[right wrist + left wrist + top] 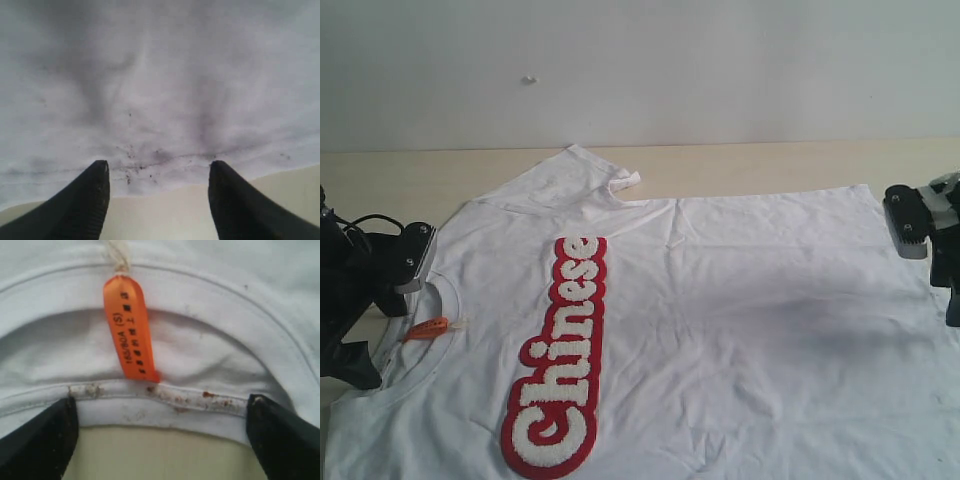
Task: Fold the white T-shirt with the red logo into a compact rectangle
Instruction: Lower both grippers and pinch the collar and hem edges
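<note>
The white T-shirt (740,320) lies flat on the table (770,165), flanked at both ends.
The left gripper (415,255) sits low at its collar (200,412), jaws spread wide; the right gripper (910,225) hangs at its hem (160,175), jaws only partly open. The red logo (560,360) faces up.

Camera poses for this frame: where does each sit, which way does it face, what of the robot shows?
Exterior: off the arms, looking down across the table at the spread white T-shirt and red logo; left gripper and right gripper show at the sides.
Left wrist: on the left arm, facing the collar and orange tag; two fingers show, apart.
Right wrist: on the right arm, facing the shirt's edge; two fingers show, apart.
Shared: exterior and left wrist both show the orange tag.
</note>
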